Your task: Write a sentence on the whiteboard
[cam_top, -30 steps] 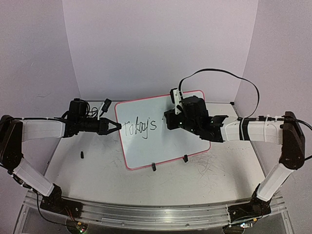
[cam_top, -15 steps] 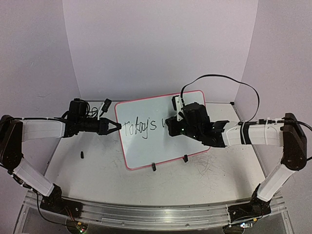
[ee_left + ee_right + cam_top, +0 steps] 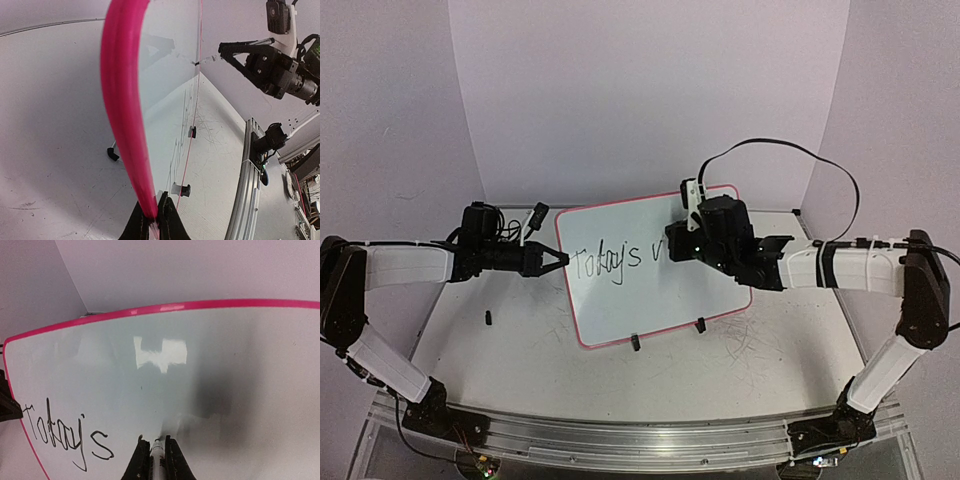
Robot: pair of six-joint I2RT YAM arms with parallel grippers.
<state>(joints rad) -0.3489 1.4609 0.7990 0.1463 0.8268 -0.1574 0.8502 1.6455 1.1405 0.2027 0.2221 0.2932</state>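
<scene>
At left rim of the whiteboard (image 3: 650,300), left gripper (image 3: 558,259) is pinching it upright. Just right of "Today's", the sentence (image 3: 607,262) is gaining a fresh stroke; right gripper (image 3: 157,441), clamping the marker (image 3: 158,454), is moving along the board: second word starting.

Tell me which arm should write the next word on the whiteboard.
Right. The right gripper holds the marker with its tip at the whiteboard just past "Today's"; the left gripper is clamped on the board's rim, steadying it.
</scene>
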